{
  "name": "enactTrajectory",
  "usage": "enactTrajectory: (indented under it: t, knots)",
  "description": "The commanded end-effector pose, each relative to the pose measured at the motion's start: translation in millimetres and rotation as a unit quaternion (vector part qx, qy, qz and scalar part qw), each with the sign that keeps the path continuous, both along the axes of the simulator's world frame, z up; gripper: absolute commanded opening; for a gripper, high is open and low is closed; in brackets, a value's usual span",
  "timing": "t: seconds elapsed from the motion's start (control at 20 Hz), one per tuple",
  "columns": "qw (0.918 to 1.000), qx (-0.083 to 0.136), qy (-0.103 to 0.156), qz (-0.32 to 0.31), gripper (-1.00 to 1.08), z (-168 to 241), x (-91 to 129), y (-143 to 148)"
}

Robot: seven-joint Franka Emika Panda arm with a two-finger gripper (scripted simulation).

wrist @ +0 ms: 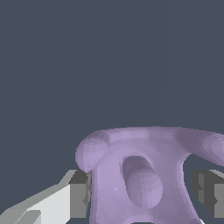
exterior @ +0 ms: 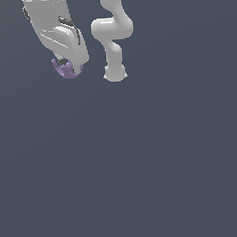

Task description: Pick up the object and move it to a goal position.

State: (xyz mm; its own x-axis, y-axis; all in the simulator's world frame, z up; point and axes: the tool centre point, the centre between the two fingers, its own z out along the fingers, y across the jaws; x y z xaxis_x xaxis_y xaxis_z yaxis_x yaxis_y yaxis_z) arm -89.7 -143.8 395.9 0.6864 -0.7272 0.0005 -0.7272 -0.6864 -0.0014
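Pale purple and knobbly, the small object (wrist: 144,175) sits between the two fingers of the gripper (wrist: 144,197), which is closed on it. In the wrist view it fills the near part of the picture: a rounded lobe juts out on one side, a longer blunt prong reaches toward the picture's edge on the other, and a short stubby peg stands out of a shallow hollow in its middle. One dark grey finger pad (wrist: 79,192) on its light grey finger presses against one flank of the piece. The other pad (wrist: 210,192) sits just beside the opposite flank, though whether it actually touches there is hard to tell.

In the exterior view the same purple piece (exterior: 66,70) shows only as a small lump peeking from under the white gripper (exterior: 69,66), most of it hidden by the hand's body. It hangs in the upper part of the picture, toward the exterior view's left. The gripper body is tilted, with dark trim along its side. Just beside it, toward the exterior view's right, the white jointed arm (exterior: 113,35) of the robot bends down to its rounded base. Behind everything lies a plain dark blue-grey ground (exterior: 143,164), and nothing shows whether the piece is raised above it.
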Motion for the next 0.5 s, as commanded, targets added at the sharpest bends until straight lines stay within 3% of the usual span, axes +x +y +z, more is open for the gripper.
enactTrajectory:
  t: [0.0,0.45]
  knots:
    - [1.0000,0.000,0.001,0.000,-1.00,9.5,-4.5,-2.6]
    - [1.0000,0.000,0.001,0.001,-1.00,14.5,-4.9,-3.8]
